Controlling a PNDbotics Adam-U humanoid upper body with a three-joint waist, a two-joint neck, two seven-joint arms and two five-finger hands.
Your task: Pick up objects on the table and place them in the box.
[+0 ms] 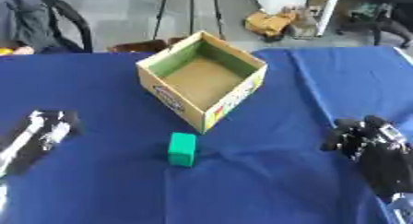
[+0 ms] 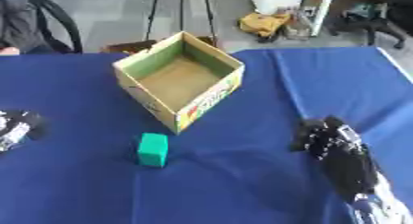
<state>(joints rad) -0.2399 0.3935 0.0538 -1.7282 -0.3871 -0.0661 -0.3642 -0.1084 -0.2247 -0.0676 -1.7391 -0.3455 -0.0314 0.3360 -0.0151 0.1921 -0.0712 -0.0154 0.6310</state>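
A green block lies on the blue tablecloth just in front of the near corner of an open cardboard box, which looks empty inside. My right hand hovers low at the right, well to the right of the block, with its fingers curled and nothing in them. At the left edge my left hand hovers above the cloth, blurred, fingers stretched out toward the box, holding nothing.
The blue cloth covers the whole table, with folds running down the right side. Beyond the far edge are a chair, tripod legs and clutter on the floor.
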